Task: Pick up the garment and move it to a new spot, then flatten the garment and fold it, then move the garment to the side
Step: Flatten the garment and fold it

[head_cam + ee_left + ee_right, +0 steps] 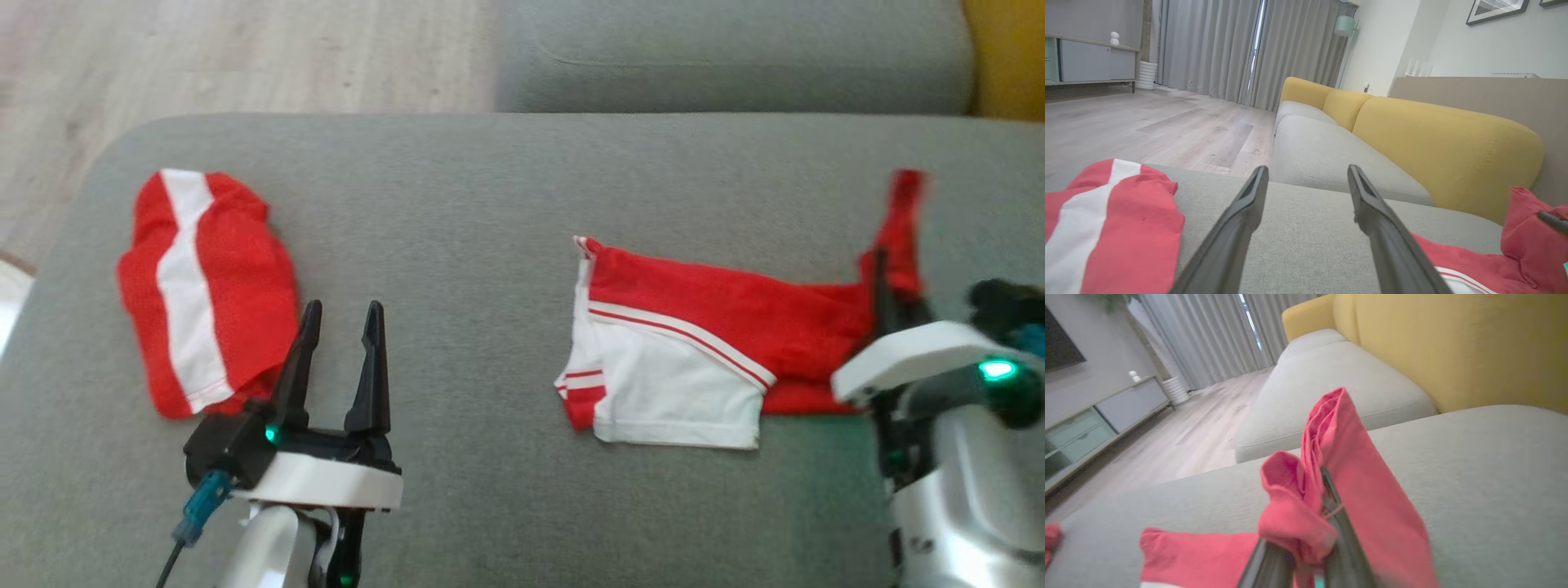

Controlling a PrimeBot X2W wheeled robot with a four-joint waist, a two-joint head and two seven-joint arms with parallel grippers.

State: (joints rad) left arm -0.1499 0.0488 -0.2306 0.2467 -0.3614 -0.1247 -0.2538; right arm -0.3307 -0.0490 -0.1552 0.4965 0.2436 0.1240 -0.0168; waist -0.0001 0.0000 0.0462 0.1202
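The left end effector (343, 314) sits closest in the head view, at the lower left, its two dark fingers spread wide with nothing between them. Just to its left lies a striped garment (204, 286), red with a broad white band, bunched on the grey cushion (490, 204). Its lower right edge is right beside the left finger.

The garment (694, 327), red with a white panel and thin stripes, lies to the right of the cushion's middle, well apart from the left end effector. Its white part lies flat on the cushion. Its red right end is pinched in the right end effector (882, 278), whose fingers are pressed together on the cloth. A blurred tail of red stands up past the fingertips.

The left wrist view looks out between the spread fingers of the left end effector (1307, 175). It takes in the striped garment (1106, 220) at the left, the garment (1527, 237) at the right, and the sofa's yellow back (1445, 139), curtains (1229, 49) and wooden floor (1167, 122) beyond.

The right wrist view gives the grip up close. The garment (1372, 506) is folded and bunched over the right end effector (1327, 477), hiding much of one finger.
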